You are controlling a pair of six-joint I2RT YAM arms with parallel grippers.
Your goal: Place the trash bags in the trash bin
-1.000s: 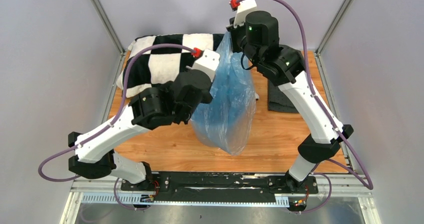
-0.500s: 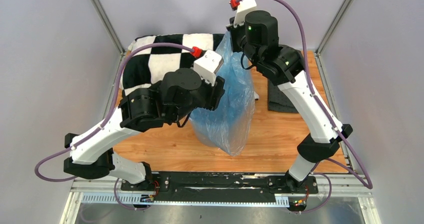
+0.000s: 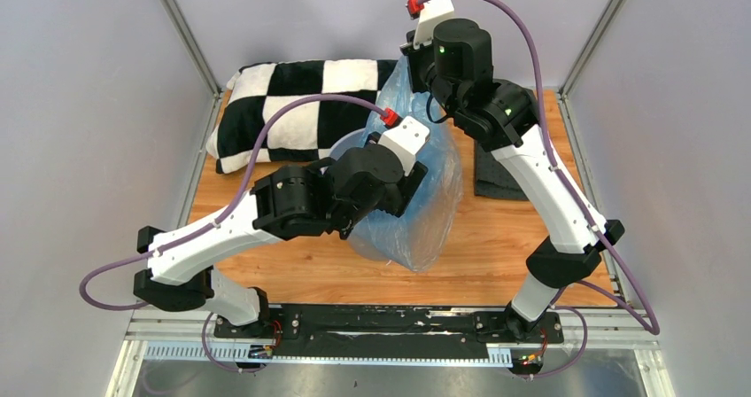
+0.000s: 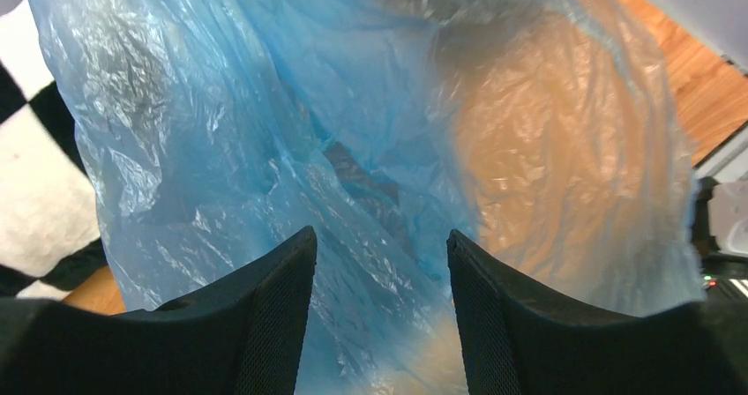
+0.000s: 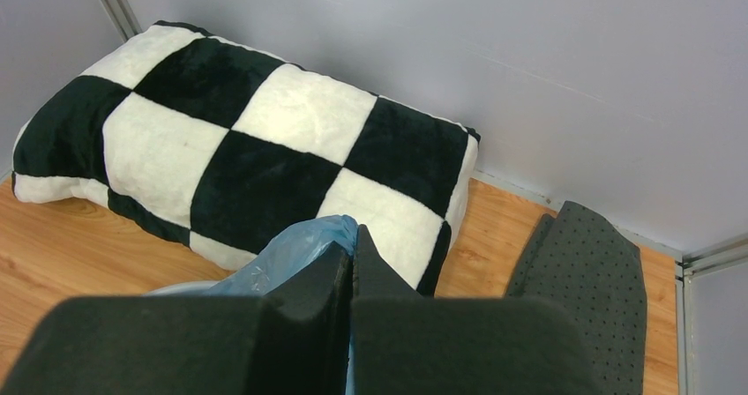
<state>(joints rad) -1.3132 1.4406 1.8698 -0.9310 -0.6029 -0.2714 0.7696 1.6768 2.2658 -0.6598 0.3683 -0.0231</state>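
The trash bag (image 3: pixel 440 189), thin crinkly light-blue film, hangs by its top from my right gripper (image 5: pixel 353 241), which is shut on a bunched corner of the bag (image 5: pixel 295 252). The bag drapes down over the trash bin, of which only a pale grey sliver of rim (image 3: pixel 344 145) (image 5: pixel 181 286) shows. My left gripper (image 4: pixel 379 236) is open, pressed up close to the bag (image 4: pixel 265 104). Blue film fills the gap between its fingertips (image 4: pixel 300 245). Whether they touch the film I cannot tell.
A black-and-white checkered pillow (image 3: pixel 292 105) (image 5: pixel 265 139) lies at the back left of the wooden table (image 3: pixel 496 255). A dark grey dotted folded mat (image 3: pixel 496 175) (image 5: pixel 582 272) lies at the back right, partly under the right arm. Grey walls enclose the table.
My left gripper has opened, letting go of the bag, and has swung right across the bag's front. The bag has spread a little wider. The right arm has not moved.
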